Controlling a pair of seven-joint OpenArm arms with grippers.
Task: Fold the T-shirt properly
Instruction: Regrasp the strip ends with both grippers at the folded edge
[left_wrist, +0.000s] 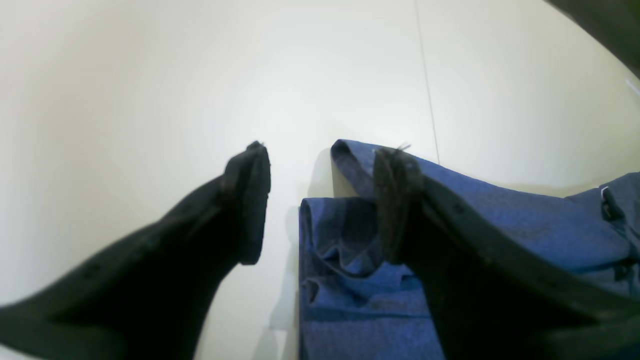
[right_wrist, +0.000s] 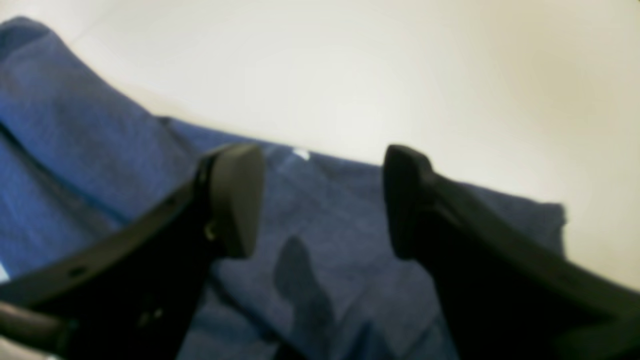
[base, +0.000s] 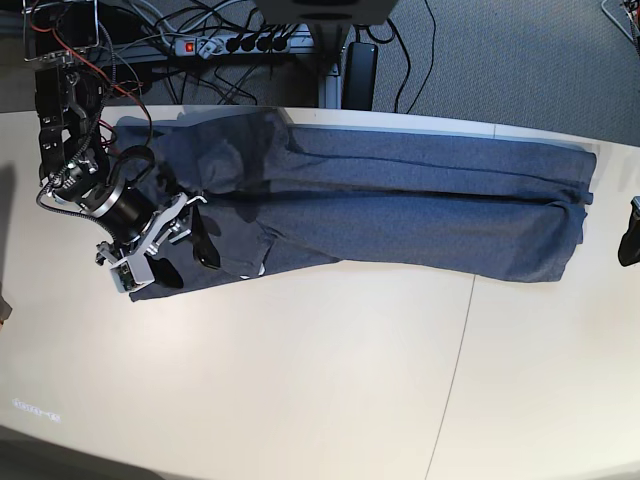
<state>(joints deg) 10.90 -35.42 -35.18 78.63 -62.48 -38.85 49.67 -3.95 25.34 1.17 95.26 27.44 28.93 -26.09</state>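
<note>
T-shirt (base: 400, 215) lay as one long folded band across the tabletop (base: 300, 380); both my pincers, left (left_wrist: 320, 200) and right (right_wrist: 320, 200), were spread, holding nothing; crosswise folds remained

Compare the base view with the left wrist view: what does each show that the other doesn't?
Only the base view shows the whole heathered slate-blue cotton T-shirt folded into a long band across the pale table, the right gripper open over one end, and the cables beyond. Only the left wrist view shows the left gripper open, one finger above the shirt's layered end. Both show the shirt and the table seam.
</note>
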